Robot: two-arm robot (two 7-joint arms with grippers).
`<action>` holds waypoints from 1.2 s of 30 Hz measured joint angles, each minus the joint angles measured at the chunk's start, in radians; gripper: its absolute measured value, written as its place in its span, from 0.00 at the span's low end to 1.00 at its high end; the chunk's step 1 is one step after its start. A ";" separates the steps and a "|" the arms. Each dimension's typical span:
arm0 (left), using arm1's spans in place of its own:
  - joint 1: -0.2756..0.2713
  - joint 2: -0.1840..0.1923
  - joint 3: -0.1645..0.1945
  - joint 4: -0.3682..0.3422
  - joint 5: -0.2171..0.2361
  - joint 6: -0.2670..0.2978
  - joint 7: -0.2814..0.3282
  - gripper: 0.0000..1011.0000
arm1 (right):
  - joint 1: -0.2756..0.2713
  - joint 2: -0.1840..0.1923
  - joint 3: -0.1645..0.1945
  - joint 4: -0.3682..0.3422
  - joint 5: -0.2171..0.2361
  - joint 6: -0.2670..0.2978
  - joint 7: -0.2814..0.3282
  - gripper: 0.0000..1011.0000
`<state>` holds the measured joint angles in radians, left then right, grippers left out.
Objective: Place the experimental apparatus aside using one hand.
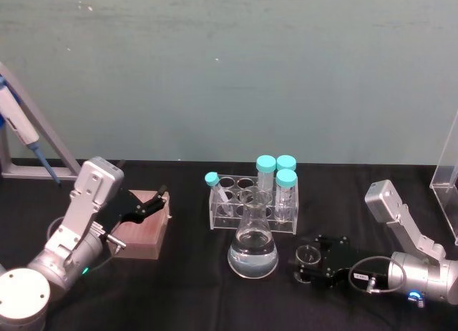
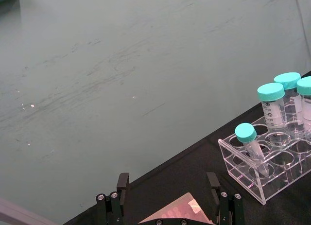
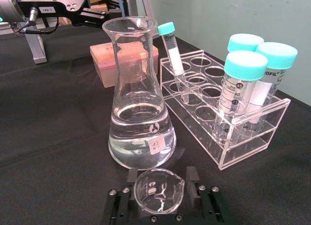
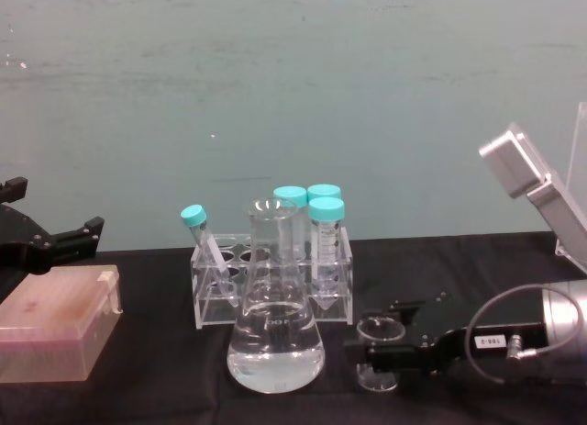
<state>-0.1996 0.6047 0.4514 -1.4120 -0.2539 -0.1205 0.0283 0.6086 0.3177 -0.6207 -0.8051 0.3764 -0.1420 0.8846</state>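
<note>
- Black counter (image 1: 186, 295) carries everything.
- Clear tube rack (image 1: 222, 215) stands beyond the tips of the right arm's (image 1: 418, 270) jaws, well apart from the left arm's.
- Pink box (image 1: 147, 231) lies under the left arm's (image 1: 79, 216) jaws, which stand apart.
- Flask (image 1: 252, 254) of clear liquid stands just beside the right jaws' tips.
- Small beaker (image 1: 309, 255) sits between the right jaws, not yet clamped.

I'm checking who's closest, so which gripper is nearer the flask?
Right. The right gripper sits just right of the flask, closing on the beaker. The left gripper is open farther left, over the box.
</note>
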 joint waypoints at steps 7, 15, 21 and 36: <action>0.000 0.000 0.000 0.000 0.000 0.000 0.000 0.99 | 0.000 0.000 0.000 0.000 0.000 0.000 0.000 0.50; 0.000 0.000 0.000 0.000 0.000 0.000 0.000 0.99 | 0.000 0.000 0.000 0.000 0.000 0.000 0.000 0.50; 0.000 0.000 0.000 0.000 0.000 0.000 0.000 0.99 | -0.008 0.007 0.001 -0.021 -0.009 -0.001 -0.017 0.50; 0.000 0.000 0.000 0.000 0.000 0.000 0.000 0.99 | -0.051 0.025 0.050 -0.093 -0.027 -0.013 -0.136 0.49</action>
<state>-0.1995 0.6047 0.4514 -1.4120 -0.2539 -0.1206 0.0283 0.5574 0.3428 -0.5705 -0.8978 0.3498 -0.1550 0.7489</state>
